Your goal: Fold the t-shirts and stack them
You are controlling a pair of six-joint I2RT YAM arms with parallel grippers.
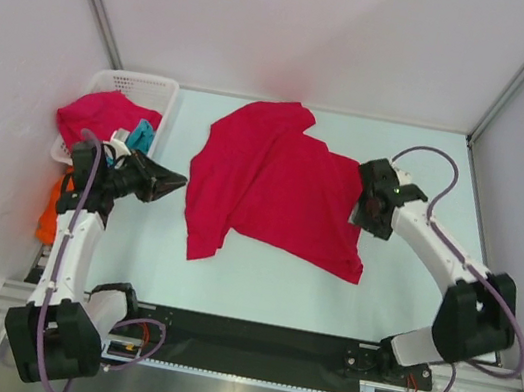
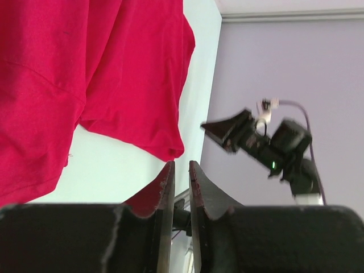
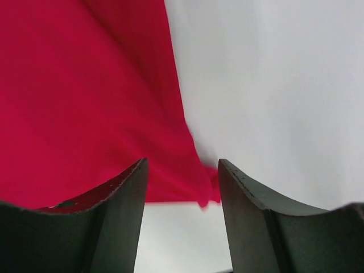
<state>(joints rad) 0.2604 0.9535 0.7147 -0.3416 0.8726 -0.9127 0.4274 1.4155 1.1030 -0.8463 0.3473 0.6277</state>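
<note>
- Worktop: fenced by walls at the back and both sides. Bare room is seen along the near side and in the strip between basket and spread cloth. That is judged enough for a fold swept inward.
- Crimson t-shirt: laid mid-worktop, one layer lapped over another, so it is judged part-folded rather than flat. Its far end lies near the back wall, so little room is left there. The right hem runs just under the right arm's wrist. The near-left corner points toward the left arm.
- Basket: parked in the back-left corner, clear of the fold area. It is judged to serve as the supply bin.
- Second crimson t-shirt: heaped in the basket and spilling over its near rim.
- Orange t-shirt: draped off the left worktop edge, partly hidden by the left arm.
- Teal t-shirt: only a scrap is shown at the basket rim.
- Right hand: fingers part open over the shirt's right corner, nothing pinched.
- Left hand: fingers nearly together with a thin slit between, nothing held. It is kept off the cloth, aimed at the left edge.
</note>
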